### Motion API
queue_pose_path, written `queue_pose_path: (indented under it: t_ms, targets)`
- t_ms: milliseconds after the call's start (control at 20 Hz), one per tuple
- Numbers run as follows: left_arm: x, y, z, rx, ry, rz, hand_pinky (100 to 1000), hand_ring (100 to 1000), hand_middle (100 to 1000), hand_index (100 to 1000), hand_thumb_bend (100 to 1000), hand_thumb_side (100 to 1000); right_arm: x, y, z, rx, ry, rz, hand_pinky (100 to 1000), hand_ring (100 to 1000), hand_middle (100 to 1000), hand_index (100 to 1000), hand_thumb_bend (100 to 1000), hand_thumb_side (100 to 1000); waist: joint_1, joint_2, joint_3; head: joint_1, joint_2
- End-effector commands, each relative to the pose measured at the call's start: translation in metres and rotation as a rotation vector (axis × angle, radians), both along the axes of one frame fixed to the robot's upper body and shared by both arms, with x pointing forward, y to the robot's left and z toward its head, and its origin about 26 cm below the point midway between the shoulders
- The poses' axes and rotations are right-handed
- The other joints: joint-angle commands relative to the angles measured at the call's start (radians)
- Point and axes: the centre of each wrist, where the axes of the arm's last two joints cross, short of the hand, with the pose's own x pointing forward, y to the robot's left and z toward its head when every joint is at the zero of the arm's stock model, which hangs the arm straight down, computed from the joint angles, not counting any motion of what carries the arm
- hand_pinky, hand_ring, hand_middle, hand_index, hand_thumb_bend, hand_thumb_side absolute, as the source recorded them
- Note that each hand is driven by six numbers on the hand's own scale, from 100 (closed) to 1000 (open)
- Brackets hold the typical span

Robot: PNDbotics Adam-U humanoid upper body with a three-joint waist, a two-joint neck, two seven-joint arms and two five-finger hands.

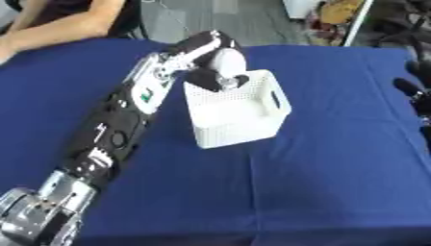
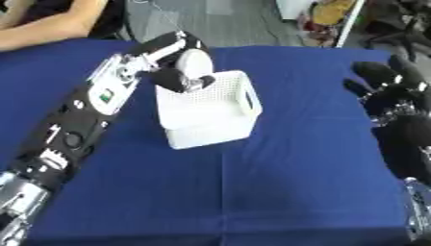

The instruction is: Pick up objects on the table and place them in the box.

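1. Looking down, I see my left hand reached out over the far-left rim of the white box; its fingers curl downward into the opening, but I cannot tell whether they clasp anything, since the hand hides whatever lies beneath it.
2. The box stands upright near the middle of the blue surface; its long axis runs from near-left to far-right; it lies directly below my left fingers.
3. My right hand rests at the right edge, fingers straight and relaxed, well apart from the box; the left is plainly nearer.
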Motion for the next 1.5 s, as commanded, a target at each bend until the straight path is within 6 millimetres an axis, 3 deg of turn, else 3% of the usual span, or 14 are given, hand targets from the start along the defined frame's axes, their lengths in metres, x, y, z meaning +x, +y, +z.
queue_pose_path:
  t_ms: [50, 100, 350, 400, 450, 500, 600, 750, 1000, 1500]
  targets:
    - [0.001, -0.005, 0.004, 0.025, -0.032, -0.021, 100, 100, 337, 437, 100, 595, 0.000, 0.002, 0.007, 0.002, -0.026, 0.011, 972, 1000, 890, 1000, 160, 590, 0.001, -0.009, -0.003, 0.011, -0.001]
    - [0.000, -0.005, 0.001, 0.032, -0.032, -0.023, 100, 100, 336, 437, 100, 416, 0.000, 0.002, 0.007, 0.002, -0.026, 0.012, 971, 1000, 890, 1000, 162, 591, 0.001, -0.009, -0.003, 0.012, -0.001]
    - [0.000, -0.006, -0.009, 0.062, -0.035, -0.029, 100, 100, 355, 460, 100, 396, 0.000, 0.002, 0.007, 0.001, -0.027, 0.014, 971, 1000, 890, 1000, 162, 591, 0.001, -0.009, -0.004, 0.014, -0.003]
    - [0.000, -0.006, -0.010, 0.067, -0.039, -0.028, 100, 102, 425, 544, 100, 309, 0.000, 0.002, 0.007, 0.001, -0.027, 0.014, 972, 1000, 890, 1000, 161, 591, 0.001, -0.009, -0.004, 0.014, -0.003]
    - [0.000, -0.005, -0.011, 0.072, -0.047, -0.027, 100, 162, 460, 574, 100, 370, 0.000, 0.002, 0.007, 0.001, -0.028, 0.014, 971, 1000, 890, 1000, 161, 591, 0.001, -0.009, -0.004, 0.014, -0.003]
    - [0.000, -0.005, -0.012, 0.078, -0.054, -0.030, 153, 260, 502, 617, 100, 504, 0.000, 0.002, 0.008, 0.001, -0.028, 0.015, 971, 1000, 890, 1000, 161, 591, 0.001, -0.009, -0.005, 0.015, -0.003]
    - [-0.001, -0.004, -0.014, 0.086, -0.068, -0.038, 296, 429, 594, 690, 322, 670, 0.000, 0.002, 0.008, 0.001, -0.028, 0.015, 971, 1000, 890, 1000, 161, 591, 0.002, -0.009, -0.005, 0.014, -0.003]
    - [0.000, -0.003, -0.016, 0.085, -0.085, -0.043, 401, 536, 677, 744, 451, 761, 0.000, 0.002, 0.008, 0.001, -0.028, 0.015, 971, 1000, 890, 1000, 160, 591, 0.002, -0.009, -0.004, 0.015, -0.004]
    - [0.000, -0.002, -0.018, 0.103, -0.098, -0.040, 494, 599, 726, 779, 511, 779, 0.000, 0.002, 0.008, 0.000, -0.029, 0.015, 971, 1000, 891, 1000, 158, 591, 0.001, -0.009, -0.004, 0.015, -0.005]
    - [-0.001, 0.000, -0.021, 0.117, -0.105, -0.036, 517, 608, 731, 783, 497, 781, 0.000, 0.002, 0.007, 0.001, -0.028, 0.012, 971, 1000, 890, 1000, 159, 591, 0.001, -0.008, -0.003, 0.015, -0.006]
